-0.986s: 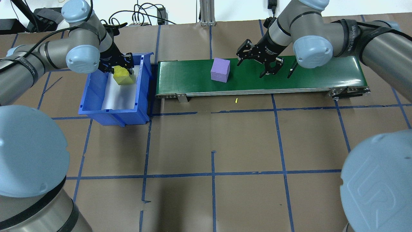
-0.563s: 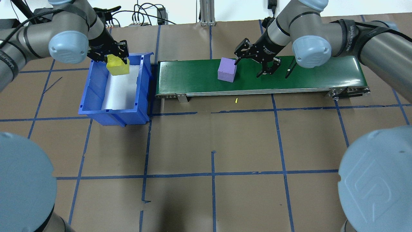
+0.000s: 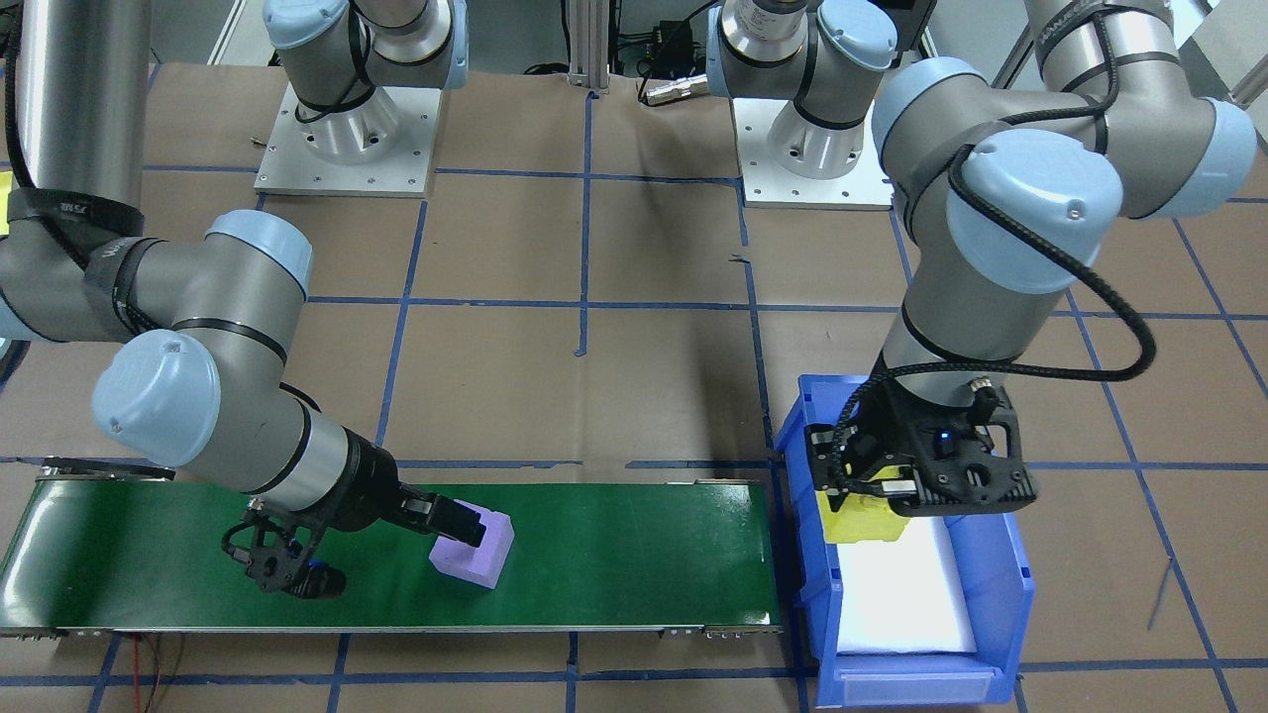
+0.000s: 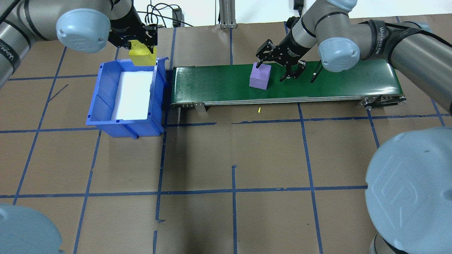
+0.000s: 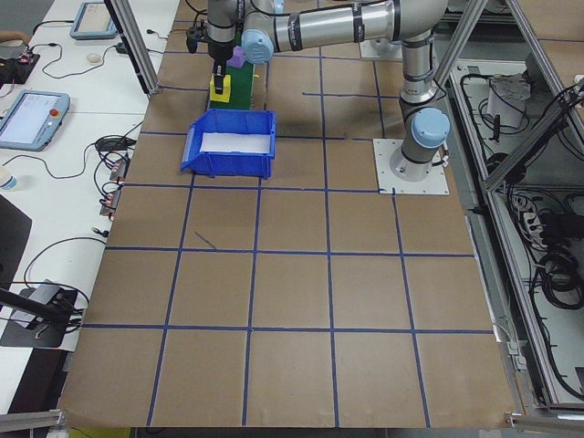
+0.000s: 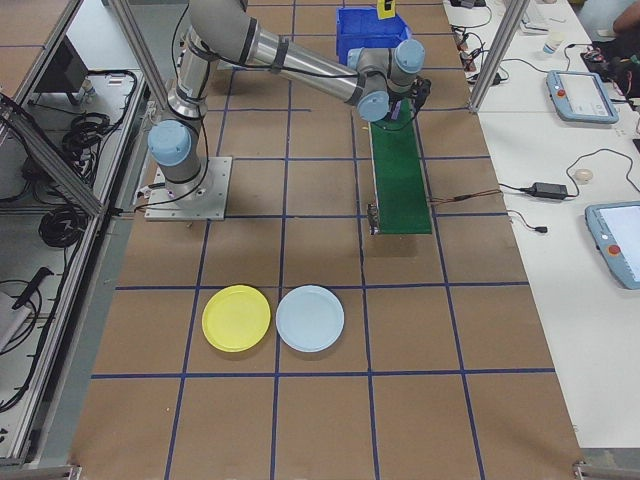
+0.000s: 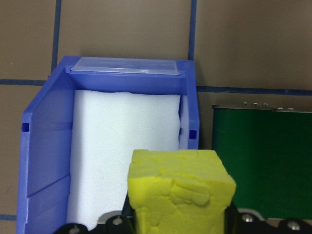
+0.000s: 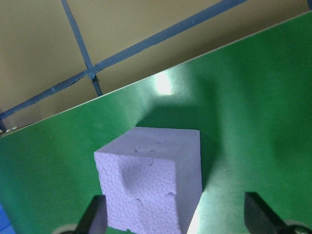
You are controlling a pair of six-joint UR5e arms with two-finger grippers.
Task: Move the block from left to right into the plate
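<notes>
A yellow foam block (image 4: 142, 57) hangs above the far rim of the blue bin (image 4: 102, 106), with my left gripper (image 4: 142, 49) shut on it. The left wrist view shows that block (image 7: 180, 190) between the fingers, over the bin's white liner. A purple block (image 4: 260, 76) sits on the green conveyor belt (image 4: 335, 84). My right gripper (image 4: 275, 70) is open just above the belt, one finger above the purple block (image 8: 151, 183) and the other well off to its right. Only the exterior right view shows the plates, a yellow plate (image 6: 236, 318) and a light-blue plate (image 6: 310, 318).
The bin's right wall stands close to the conveyor's left end (image 4: 174, 84). A small yellow crumb (image 4: 259, 110) lies on the brown paper in front of the belt. Both plates lie on the floor grid beyond the belt's right end.
My left gripper has lifted the yellow block out of the bin, up and to the right. The purple block has travelled right along the belt, under my right gripper's finger.
</notes>
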